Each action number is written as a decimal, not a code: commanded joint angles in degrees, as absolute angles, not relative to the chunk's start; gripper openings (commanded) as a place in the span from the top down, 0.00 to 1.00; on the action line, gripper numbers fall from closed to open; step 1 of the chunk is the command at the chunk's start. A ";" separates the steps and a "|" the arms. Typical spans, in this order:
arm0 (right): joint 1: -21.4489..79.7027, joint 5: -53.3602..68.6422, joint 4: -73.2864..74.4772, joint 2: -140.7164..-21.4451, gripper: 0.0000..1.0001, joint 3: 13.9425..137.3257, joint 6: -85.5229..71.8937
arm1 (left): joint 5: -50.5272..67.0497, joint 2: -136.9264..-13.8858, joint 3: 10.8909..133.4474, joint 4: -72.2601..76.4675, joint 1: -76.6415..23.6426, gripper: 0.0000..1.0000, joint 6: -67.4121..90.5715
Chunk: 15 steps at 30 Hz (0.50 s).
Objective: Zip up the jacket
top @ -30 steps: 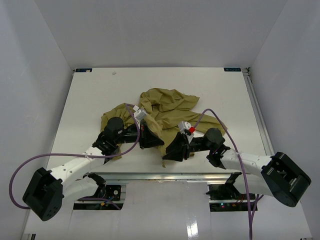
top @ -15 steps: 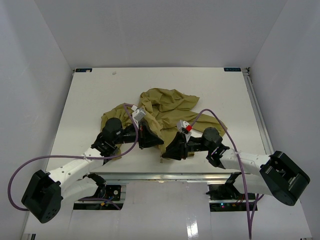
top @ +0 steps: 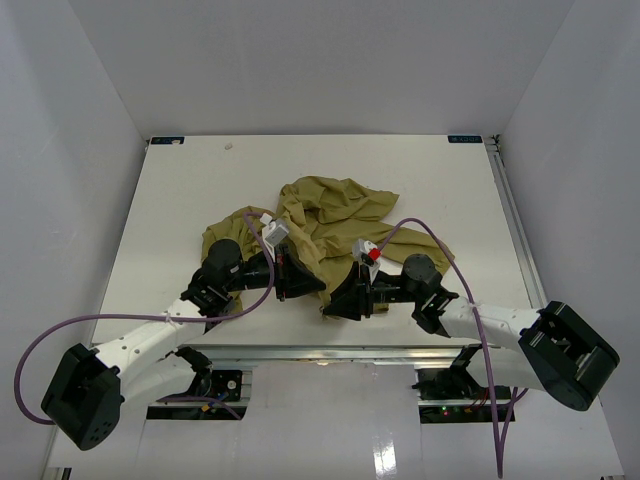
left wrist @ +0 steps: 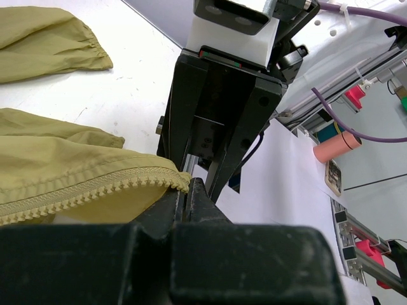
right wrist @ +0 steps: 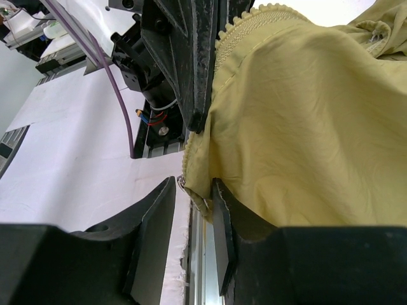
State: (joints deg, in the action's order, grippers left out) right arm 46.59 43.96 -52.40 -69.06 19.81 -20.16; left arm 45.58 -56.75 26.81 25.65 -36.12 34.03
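The olive jacket (top: 330, 212) lies crumpled at the middle of the white table (top: 190, 180). Its near edge is lifted between my two grippers. My left gripper (top: 300, 283) (left wrist: 184, 190) is shut on the end of the zipper edge (left wrist: 95, 190), whose teeth run off to the left. The right gripper (top: 336, 304) (right wrist: 193, 184) is open. The jacket's (right wrist: 305, 114) lower hem corner hangs between its jaws, against the right finger and clear of the left one. A small metal piece (right wrist: 180, 180) shows at that corner. The left gripper (right wrist: 191, 63) sits just above, holding the toothed edge.
Both grippers work close to the table's near edge, just behind the metal rail (top: 330, 350). Purple cables (top: 425, 232) loop over each arm. A sleeve cuff (left wrist: 57, 47) lies flat on the table behind the zipper edge. White walls close in the table on three sides.
Both wrists have shifted slightly left, the right gripper edging closer to the left one. The lifted jacket edge moved with them.
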 commanded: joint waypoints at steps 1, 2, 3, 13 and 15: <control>46.85 43.68 -54.49 -68.02 0.64 21.09 -20.30 | 45.44 -55.64 26.02 26.63 -35.95 1.00 33.04; 46.85 43.59 -54.49 -67.94 0.64 21.01 -20.30 | 45.44 -55.72 26.02 26.63 -35.95 1.00 32.96; 46.85 43.52 -54.49 -67.87 0.65 21.01 -20.30 | 45.44 -55.72 26.02 26.49 -35.95 1.00 32.96; 46.93 43.50 -55.46 -67.50 0.62 20.74 -21.09 | 44.91 -55.37 25.85 26.10 -35.95 1.00 32.60; 46.93 43.42 -55.46 -67.52 0.64 20.70 -21.12 | 44.91 -55.37 25.90 26.02 -35.95 1.00 32.50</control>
State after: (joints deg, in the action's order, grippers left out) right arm 46.59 43.67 -52.47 -68.92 19.81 -20.81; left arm 45.39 -56.76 26.59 25.67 -36.12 33.43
